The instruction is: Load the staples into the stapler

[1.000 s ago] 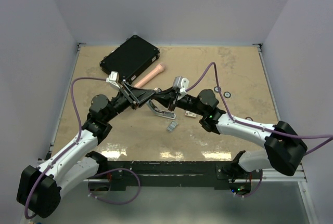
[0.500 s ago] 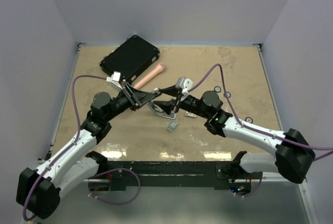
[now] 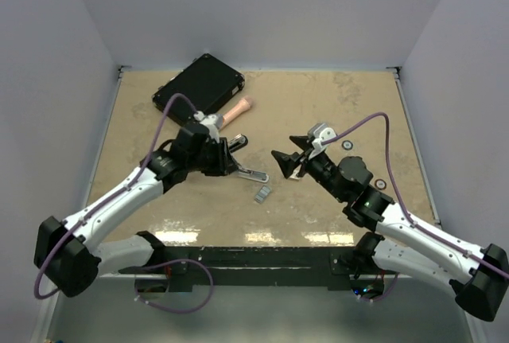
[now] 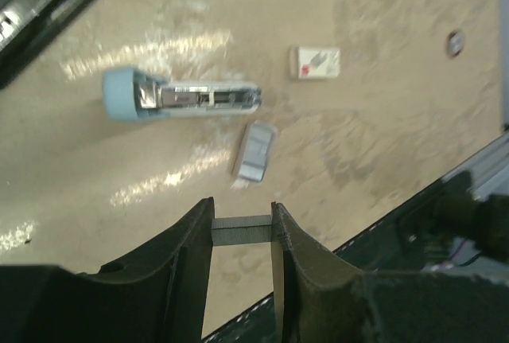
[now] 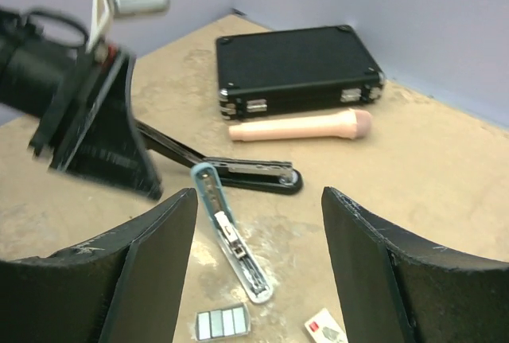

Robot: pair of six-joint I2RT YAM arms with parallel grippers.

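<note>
My left gripper (image 4: pixel 242 217) is shut on the staples (image 4: pixel 242 231), a short grey ribbed strip held crosswise between its fingertips, above the table. The stapler (image 4: pixel 183 98) lies swung open beyond it, its light-blue magazine (image 5: pixel 231 239) facing up and a separate black stapler lying off at an angle. From above, my left gripper (image 3: pixel 221 158) hovers by the hinge end of the stapler (image 3: pixel 254 173). To the right of the stapler, my right gripper (image 3: pixel 285 165) stands open and holds nothing (image 5: pixel 258 196).
A small grey block of staples (image 4: pixel 254 152) (image 3: pixel 263 193) lies just near of the magazine. A white and red card (image 4: pixel 316 63) lies beside it. A black case (image 3: pixel 200 88) and a pink cylinder (image 3: pixel 236 110) lie at the back left. Small black rings (image 3: pixel 348 145) lie right.
My right gripper has opened and drawn back to the right, away from the left gripper it was meeting over the stapler. The left arm has swung forward over the stapler's hinge end.
</note>
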